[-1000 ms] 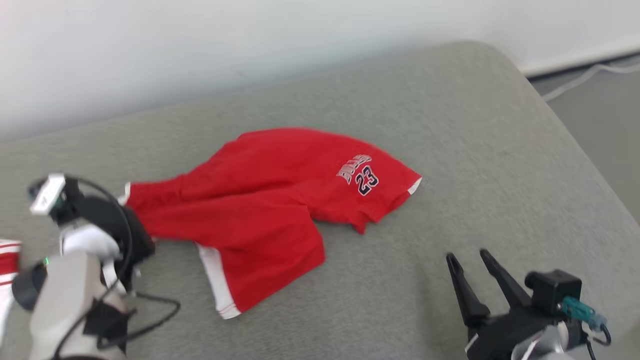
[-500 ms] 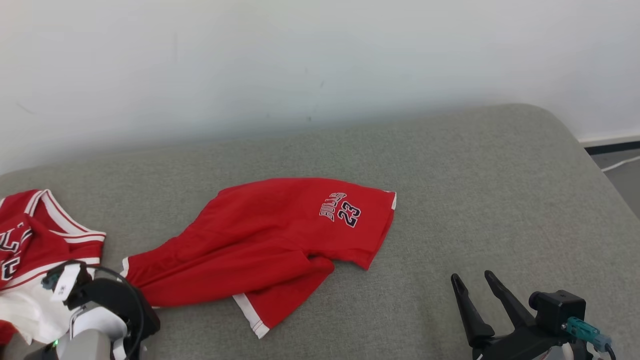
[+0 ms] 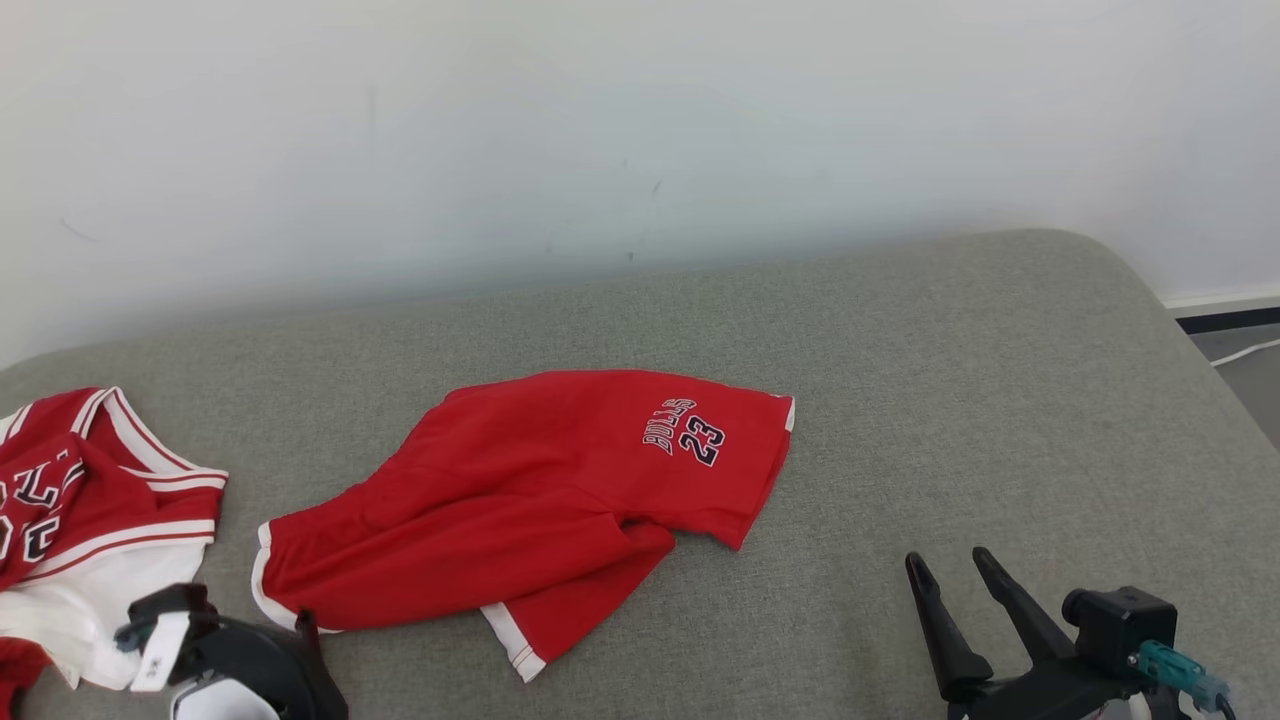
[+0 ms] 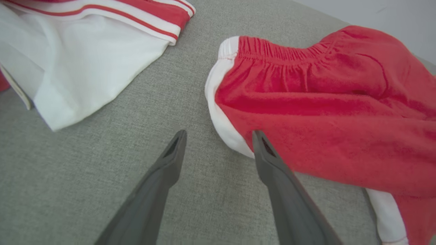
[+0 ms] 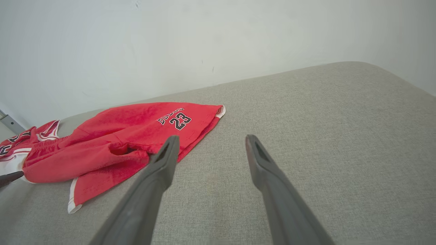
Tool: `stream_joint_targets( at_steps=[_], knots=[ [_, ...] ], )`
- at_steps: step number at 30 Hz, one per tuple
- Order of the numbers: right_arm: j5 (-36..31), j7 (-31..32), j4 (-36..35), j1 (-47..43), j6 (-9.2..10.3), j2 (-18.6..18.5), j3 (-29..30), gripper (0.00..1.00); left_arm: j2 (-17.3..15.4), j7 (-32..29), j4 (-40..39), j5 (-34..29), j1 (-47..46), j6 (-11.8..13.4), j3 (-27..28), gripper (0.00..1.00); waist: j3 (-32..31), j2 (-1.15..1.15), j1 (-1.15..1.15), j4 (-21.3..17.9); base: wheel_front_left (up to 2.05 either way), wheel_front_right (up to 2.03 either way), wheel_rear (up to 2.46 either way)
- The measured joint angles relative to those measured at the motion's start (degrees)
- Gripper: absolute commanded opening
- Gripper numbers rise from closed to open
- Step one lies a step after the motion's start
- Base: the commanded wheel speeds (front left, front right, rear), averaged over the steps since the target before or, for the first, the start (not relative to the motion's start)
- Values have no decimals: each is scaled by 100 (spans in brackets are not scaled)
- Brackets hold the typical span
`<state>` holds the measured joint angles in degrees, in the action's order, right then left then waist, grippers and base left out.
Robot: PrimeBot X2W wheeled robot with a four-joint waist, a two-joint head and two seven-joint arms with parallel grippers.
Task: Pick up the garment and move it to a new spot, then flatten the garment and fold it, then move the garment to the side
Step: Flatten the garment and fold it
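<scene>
**Step in hand: flatten.** The shorts [image 3: 530, 500] lie rumpled at the middle of the cushion [image 3: 950, 400], with the waistband [image 4: 272, 52] toward its left edge and one leg bunched toward the near edge.

- **Left tool** [image 4: 219, 133]: jaws wide apart and empty. One fingertip sits at the waistband's white trim.
- **Right tool** [image 3: 947, 557]: jaws wide apart and empty, over bare cushion by the near edge, right of the shorts.

**Next move (judged):** grip the waistband and a leg hem, then draw them apart. Keep clear of the jersey [image 3: 90, 500] at the left edge.
</scene>
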<state>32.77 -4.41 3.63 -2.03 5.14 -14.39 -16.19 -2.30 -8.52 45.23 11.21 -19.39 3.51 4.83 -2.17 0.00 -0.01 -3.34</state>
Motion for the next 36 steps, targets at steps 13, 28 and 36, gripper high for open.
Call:
stream_joint_targets(
  at_steps=[13, 28, 36],
  knots=[
    [1, 82, -58, -97, 48, -4, 43, 100, 36, -1, -779, 105, 672, -363, -608, 100, -18, 0, 0, 77, 0, 0, 0],
    [1, 140, -124, -104, 92, 20, 46, 100, 5, -94, -2202, 1314, 1323, -218, -2482, 100, -21, 0, 1, 90, 0, 0, 0],
    [1, 191, -134, -101, 93, 56, -3, 100, -9, -308, -2386, 1458, 1323, 54, -2773, 100, 17, 0, 1, -52, 0, 0, 0]
  ],
)
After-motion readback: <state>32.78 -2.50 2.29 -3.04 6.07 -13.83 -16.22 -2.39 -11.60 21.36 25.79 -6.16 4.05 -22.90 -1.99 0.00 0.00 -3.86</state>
